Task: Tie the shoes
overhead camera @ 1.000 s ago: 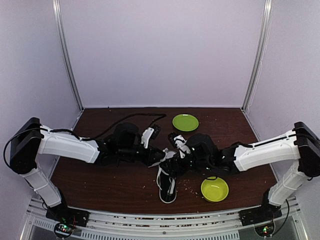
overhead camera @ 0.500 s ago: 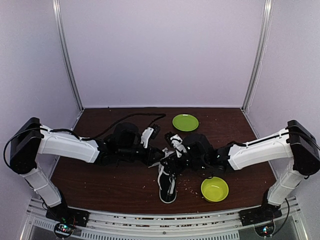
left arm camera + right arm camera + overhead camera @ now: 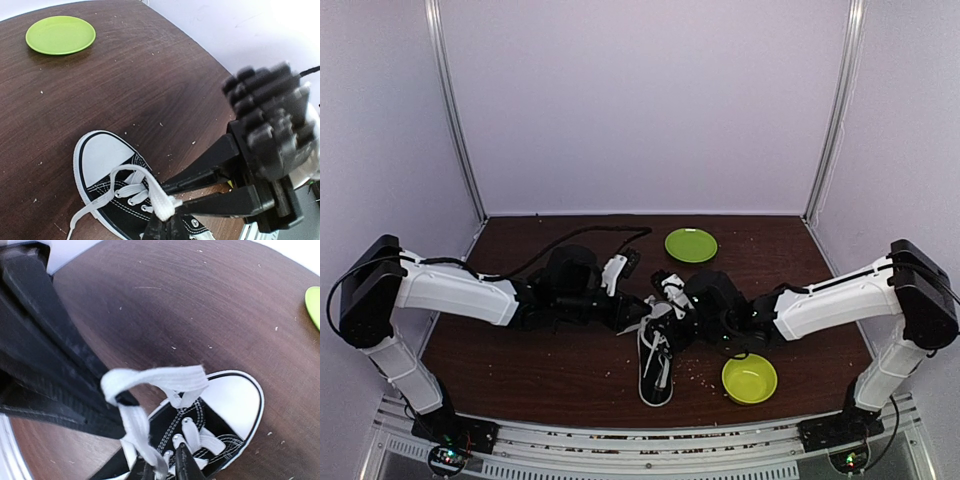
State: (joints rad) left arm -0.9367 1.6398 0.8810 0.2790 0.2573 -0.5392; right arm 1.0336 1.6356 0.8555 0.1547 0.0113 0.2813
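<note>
The black shoe [image 3: 655, 378] lies mid-table with its white toe cap [image 3: 101, 156] toward the back. Both grippers meet over its laced top. My left gripper [image 3: 642, 318] is shut on a loop of white lace [image 3: 150, 186], pinched at its fingertips [image 3: 159, 227]. My right gripper [image 3: 670, 322] comes in from the right, and its two black fingers [image 3: 200, 181] converge on the same loop. In the right wrist view a lace strand [image 3: 136, 427] runs down between the right gripper's [image 3: 167, 470] nearly closed jaws, above the shoe [image 3: 232, 401]. The left fingers [image 3: 55, 355] hold the loop's far end.
A green plate [image 3: 691, 245] sits at the back of the brown table [image 3: 540, 360]. A green bowl [image 3: 750, 378] stands just right of the shoe, under the right arm. A black cable [image 3: 590, 240] trails from the left arm. Crumbs dot the tabletop.
My right gripper has slid left over the shoe and closed its jaws on the lace. The left gripper has kept still, holding the loop.
</note>
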